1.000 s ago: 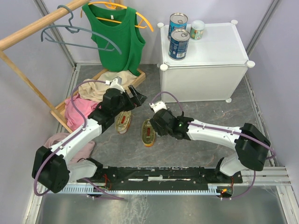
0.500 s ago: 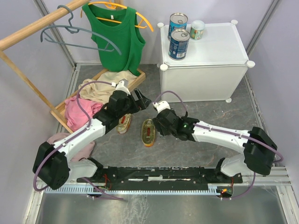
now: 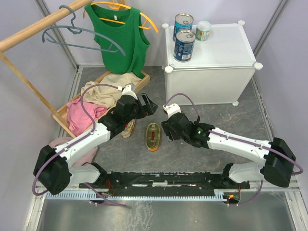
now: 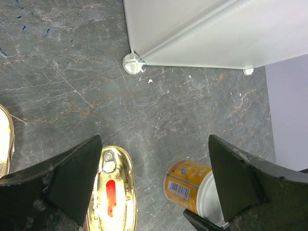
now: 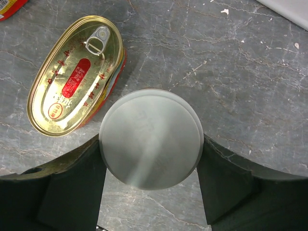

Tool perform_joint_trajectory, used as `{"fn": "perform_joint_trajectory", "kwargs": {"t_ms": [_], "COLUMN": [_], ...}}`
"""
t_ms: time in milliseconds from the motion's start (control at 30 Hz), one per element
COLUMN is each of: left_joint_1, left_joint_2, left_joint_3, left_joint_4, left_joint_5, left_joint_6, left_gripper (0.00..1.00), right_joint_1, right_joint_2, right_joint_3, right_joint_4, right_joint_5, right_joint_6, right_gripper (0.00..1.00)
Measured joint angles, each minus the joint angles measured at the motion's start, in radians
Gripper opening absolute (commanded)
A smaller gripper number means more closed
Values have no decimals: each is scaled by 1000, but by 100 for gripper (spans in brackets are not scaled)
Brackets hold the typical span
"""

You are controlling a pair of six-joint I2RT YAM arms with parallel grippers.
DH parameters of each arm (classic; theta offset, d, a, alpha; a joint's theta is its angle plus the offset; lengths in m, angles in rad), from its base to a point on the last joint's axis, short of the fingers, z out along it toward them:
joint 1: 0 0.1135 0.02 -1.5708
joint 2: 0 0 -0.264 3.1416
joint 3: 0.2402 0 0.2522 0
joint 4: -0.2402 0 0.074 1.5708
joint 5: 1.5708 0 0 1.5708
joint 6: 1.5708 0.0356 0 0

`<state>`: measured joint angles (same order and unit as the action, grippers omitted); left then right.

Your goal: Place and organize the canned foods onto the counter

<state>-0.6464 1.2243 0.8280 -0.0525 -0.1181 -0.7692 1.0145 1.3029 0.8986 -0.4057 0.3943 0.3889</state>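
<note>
On the white counter (image 3: 221,48) stand two tall blue cans (image 3: 183,23) (image 3: 184,45) and a small green-labelled can (image 3: 203,30). My right gripper (image 3: 169,129) is shut on the small orange-labelled can (image 4: 190,185), whose white lid (image 5: 150,139) fills the space between its fingers. One flat oval yellow-red tin (image 3: 153,136) lies on the floor just left of that gripper. A second oval tin (image 3: 129,128) is partly hidden under my left arm. My left gripper (image 3: 147,103) hovers open above the floor, with nothing between its fingers (image 4: 72,183).
A wooden tray of clothes (image 3: 103,94) sits at the left, with more pink cloth (image 3: 62,144) near my left arm's base. A green tank top (image 3: 120,38) hangs from the wooden rail (image 3: 38,29). The counter's foot (image 4: 132,62) stands ahead of my left gripper.
My right gripper has drawn to the right, away from the oval tin, with the orange can in it. My left gripper has barely moved, and the second tin is still partly hidden.
</note>
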Motion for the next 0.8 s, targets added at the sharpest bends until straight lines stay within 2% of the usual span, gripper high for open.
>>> {"fn": "perform_joint_trajectory", "kwargs": {"t_ms": [433,800], "left_joint_1": [-19,-26], "left_joint_2": [-23,-63], "left_joint_3": [18,18], "left_joint_4": [-50,-57], "left_joint_5": [-32,-42], "left_joint_6": [0,0], "left_gripper": [98,98], "right_joint_1": [0,0], "right_joint_2": [-90,-143], "right_joint_3": [0,0], "right_joint_4": [-83,-139], "right_joint_5": [14,43], "right_joint_6": [0,0], "right_gripper": [1,1]}}
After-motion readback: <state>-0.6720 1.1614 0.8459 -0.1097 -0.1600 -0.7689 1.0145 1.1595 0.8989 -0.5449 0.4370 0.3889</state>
